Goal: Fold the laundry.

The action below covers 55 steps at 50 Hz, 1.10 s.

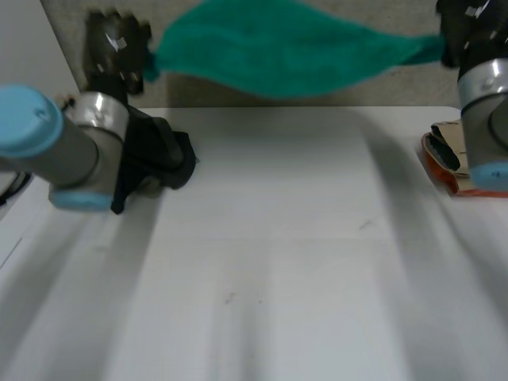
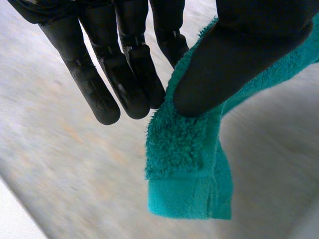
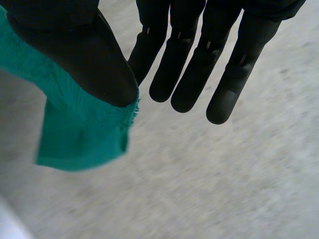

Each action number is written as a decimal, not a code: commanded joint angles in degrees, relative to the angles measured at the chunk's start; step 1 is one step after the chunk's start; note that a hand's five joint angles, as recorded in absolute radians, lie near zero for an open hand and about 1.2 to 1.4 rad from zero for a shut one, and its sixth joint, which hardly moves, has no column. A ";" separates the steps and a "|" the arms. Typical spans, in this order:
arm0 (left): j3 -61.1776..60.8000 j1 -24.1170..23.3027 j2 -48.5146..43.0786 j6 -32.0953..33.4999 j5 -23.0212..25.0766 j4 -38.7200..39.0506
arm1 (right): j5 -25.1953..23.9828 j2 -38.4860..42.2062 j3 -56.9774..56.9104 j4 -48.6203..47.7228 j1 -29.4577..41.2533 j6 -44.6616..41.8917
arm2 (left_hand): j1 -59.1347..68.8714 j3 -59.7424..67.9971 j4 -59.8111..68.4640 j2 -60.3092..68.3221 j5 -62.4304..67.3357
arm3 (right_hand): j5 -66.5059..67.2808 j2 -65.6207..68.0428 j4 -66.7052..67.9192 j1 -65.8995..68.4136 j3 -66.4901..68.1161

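— How is the towel [image 1: 278, 51] seen?
— A teal terry towel is held in the air above the far edge of the table [image 1: 262, 262]. It is stretched between the two hands and sags in the middle. A corner is seen hanging below each grip, and a hem band is visible on the left one.
— How is it held by the left hand [image 1: 117, 44]?
— One end is pinched between the thumb [image 2: 239, 55] and a finger behind the cloth. The other fingers [image 2: 99, 89] are kept nearly straight beside it.
— And by the right hand [image 1: 459, 25]?
— The opposite end is pinched under its thumb [image 3: 89, 59] in the same way, and the remaining fingers [image 3: 224, 79] are spread and straight.
— Is anything seen on the table?
— An orange and tan object [image 1: 444, 163] is seen at the right edge, partly hidden by the right arm [image 1: 488, 103]. What it is cannot be told.
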 commanded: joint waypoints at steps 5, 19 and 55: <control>-15.05 -3.63 -4.11 1.02 3.09 -3.73 | -2.04 2.55 12.28 12.83 -0.63 -2.07 | 13.85 11.37 10.94 11.03 11.73 | 12.58 12.48 11.21 15.27 11.62; -35.44 -3.36 21.11 12.36 1.24 -50.11 | -1.52 -17.55 35.20 42.51 -13.44 -35.35 | 13.85 11.37 10.94 11.03 11.73 | 12.58 12.48 11.21 15.27 11.62; 7.41 -4.24 3.81 12.80 -0.34 -22.30 | 3.49 -8.44 2.47 19.12 -5.46 -9.57 | 13.85 11.37 10.94 11.03 11.73 | 12.58 12.48 11.21 15.27 11.62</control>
